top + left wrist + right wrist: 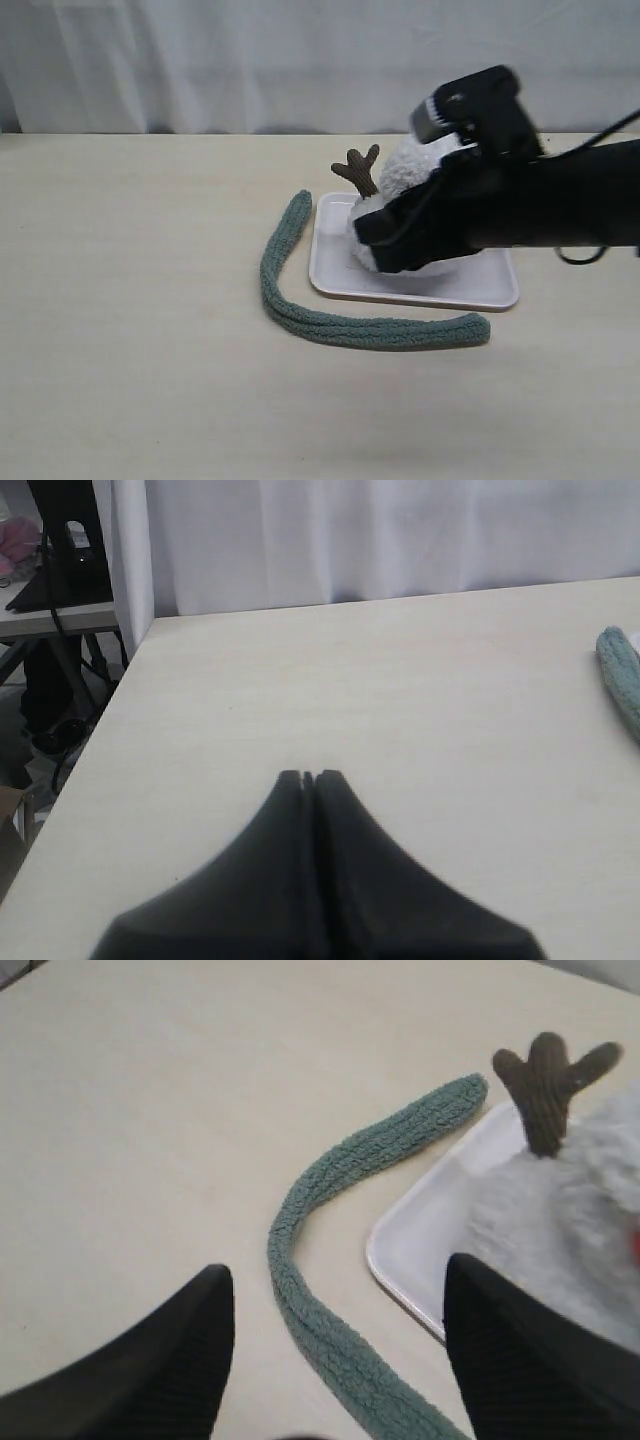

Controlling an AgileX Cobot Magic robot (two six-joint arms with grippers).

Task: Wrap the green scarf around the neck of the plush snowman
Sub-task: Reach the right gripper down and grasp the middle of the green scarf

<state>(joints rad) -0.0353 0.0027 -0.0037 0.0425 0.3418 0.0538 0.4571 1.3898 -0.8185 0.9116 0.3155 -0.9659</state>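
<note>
— How far along are we?
— 0 wraps yet. The long fuzzy grey-green scarf (370, 331) lies flat mid-bench, curving beside the pale rectangular tray (480, 290) that holds the fluffy white snowman (405, 165). Our right gripper (338, 1275) gapes over them; our left gripper (310, 776) is pinched together.

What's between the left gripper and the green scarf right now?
Only bare tabletop. The left wrist view shows nothing between the shut left gripper and the green scarf end.

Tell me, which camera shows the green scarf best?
The exterior view: the whole scarf shows, curving beside the tray. The right wrist view cuts off one end; the left wrist view catches only one tip at its edge.
</note>
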